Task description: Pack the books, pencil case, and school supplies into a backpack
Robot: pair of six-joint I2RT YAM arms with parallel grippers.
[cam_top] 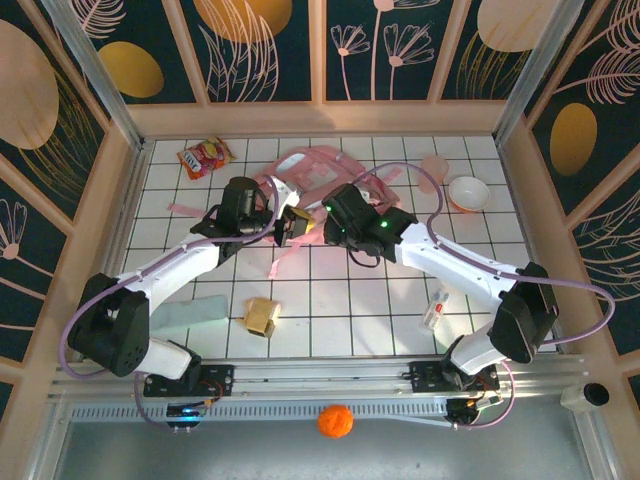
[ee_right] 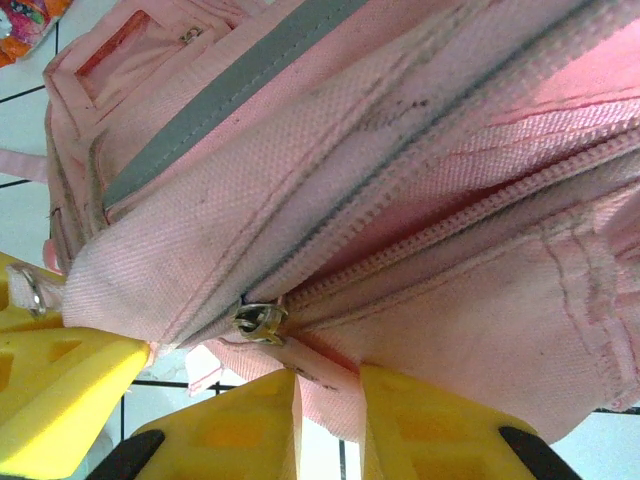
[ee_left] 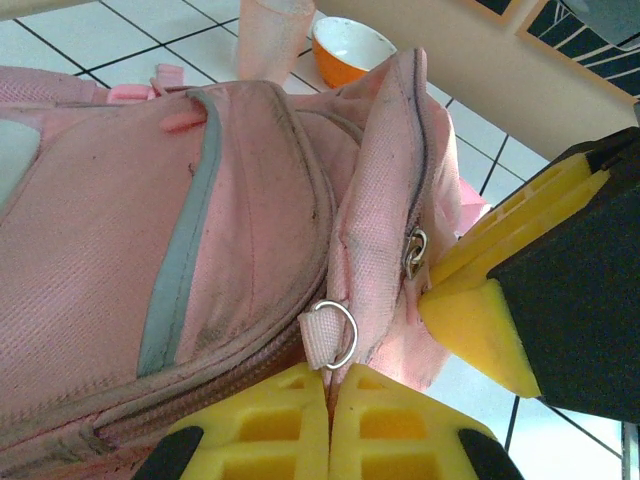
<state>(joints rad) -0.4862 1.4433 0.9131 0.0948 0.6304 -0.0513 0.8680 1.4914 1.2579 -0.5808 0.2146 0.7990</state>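
Note:
The pink backpack [cam_top: 310,170] lies at the middle back of the table, partly under both arms. My left gripper [ee_left: 328,385] is shut on the backpack's fabric edge just below a strap loop with a metal ring [ee_left: 338,335]. My right gripper [ee_right: 330,385] meets it from the right and is part open around a pink pull tab [ee_right: 335,385] under the zipper slider [ee_right: 260,322]. From above, the left gripper [cam_top: 290,226] and right gripper [cam_top: 318,222] nearly touch. The mint-green pencil case [cam_top: 195,312], the tan box [cam_top: 262,315] and the white oblong item [cam_top: 436,308] lie near the front. The books are out of view.
A red-orange snack bag [cam_top: 205,157] lies at the back left. A pink cup [cam_top: 434,168] and an orange-and-white bowl [cam_top: 468,192] stand at the back right. Wooden walls ring the tiled table. An orange ball [cam_top: 336,421] sits below the front rail.

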